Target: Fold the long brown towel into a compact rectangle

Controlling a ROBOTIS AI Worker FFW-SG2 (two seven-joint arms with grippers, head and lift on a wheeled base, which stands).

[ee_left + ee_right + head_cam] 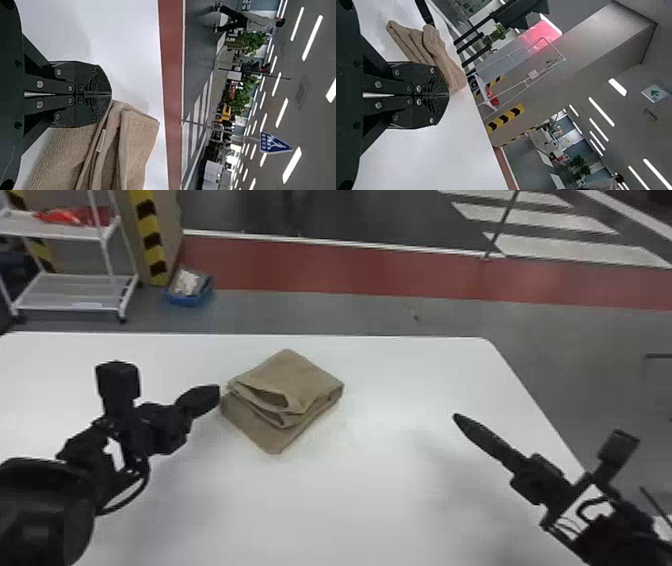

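Observation:
The brown towel (295, 377) lies on the white table as a small folded stack, turned cornerwise, its layers gaping a little at the near left side and its lowest layer jutting toward the front. My left gripper (219, 394) is just left of the stack, shut and holding nothing. In the left wrist view, the left gripper (111, 94) has its fingers together beside the towel (136, 146). Well to the right of the towel is my right gripper (455, 417), above the table. The right wrist view has the right gripper (449, 95) shut, with the towel (440, 51) beyond it.
The white table (400, 360) has its far edge behind the towel and its right edge beyond my right gripper. On the floor past the table stand a white shelf cart (75, 282) and a blue bin (189, 297).

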